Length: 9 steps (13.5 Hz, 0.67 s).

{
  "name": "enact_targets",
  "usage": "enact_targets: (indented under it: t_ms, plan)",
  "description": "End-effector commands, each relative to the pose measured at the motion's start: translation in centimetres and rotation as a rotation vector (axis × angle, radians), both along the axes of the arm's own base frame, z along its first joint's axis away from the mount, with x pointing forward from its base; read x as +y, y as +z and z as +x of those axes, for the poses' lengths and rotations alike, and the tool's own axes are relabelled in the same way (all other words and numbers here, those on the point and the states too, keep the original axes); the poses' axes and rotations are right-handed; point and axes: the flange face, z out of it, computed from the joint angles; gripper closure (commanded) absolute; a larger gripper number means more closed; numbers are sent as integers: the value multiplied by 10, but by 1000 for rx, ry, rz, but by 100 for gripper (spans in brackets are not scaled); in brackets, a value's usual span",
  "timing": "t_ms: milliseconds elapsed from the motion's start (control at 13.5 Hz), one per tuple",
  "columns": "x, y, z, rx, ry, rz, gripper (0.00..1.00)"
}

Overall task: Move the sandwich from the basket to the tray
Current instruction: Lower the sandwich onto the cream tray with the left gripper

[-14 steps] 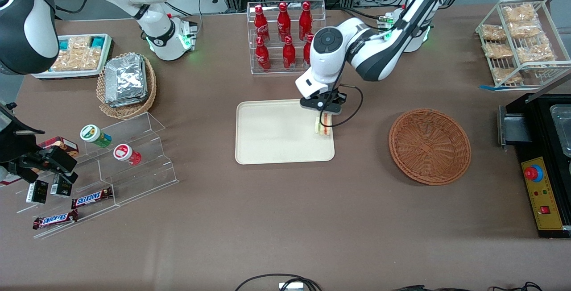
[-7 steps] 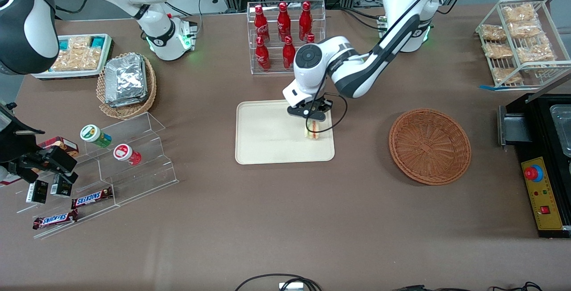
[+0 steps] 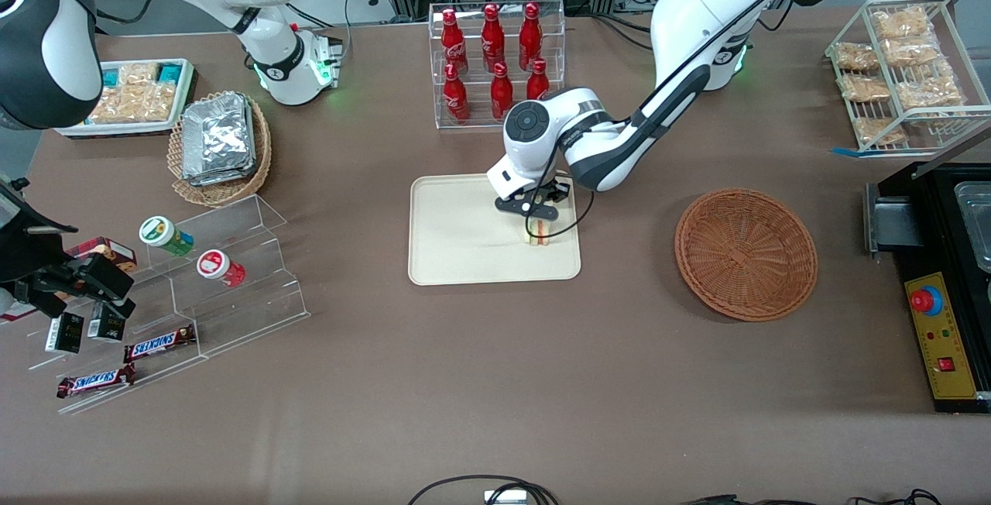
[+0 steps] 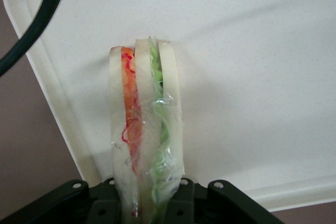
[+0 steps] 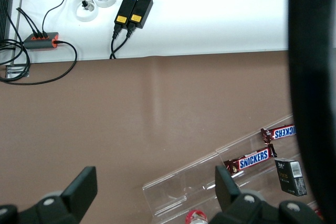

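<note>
One claw (image 3: 537, 225) gripping sandwich (image 3: 538, 235) over tray (image 3: 457, 257), wrist cam shows filling layers, basket (image 3: 745, 253) front-only

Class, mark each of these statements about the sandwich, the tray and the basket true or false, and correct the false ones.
1. The gripper is shut on the sandwich. True.
2. The sandwich lies in the basket. False: it is over the tray, held on edge.
3. The basket holds foil packs. False: it holds nothing.
4. The sandwich is wrapped in clear film. True.
5. The tray is nearer to the front camera than the red bottles. True.
</note>
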Motion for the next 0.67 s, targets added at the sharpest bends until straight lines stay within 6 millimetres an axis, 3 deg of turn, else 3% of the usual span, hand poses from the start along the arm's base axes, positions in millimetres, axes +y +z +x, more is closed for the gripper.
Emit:
enact_targets:
  t_ms: [0, 74, 370, 593]
  plan:
    - [-8, 1, -1, -26, 46, 11, 14]
    - [-8, 1, -1, -26, 51, 13, 1]
    - [-8, 15, 10, -44, 80, 1, 0]
    - [-10, 44, 38, -68, 156, 18, 0]
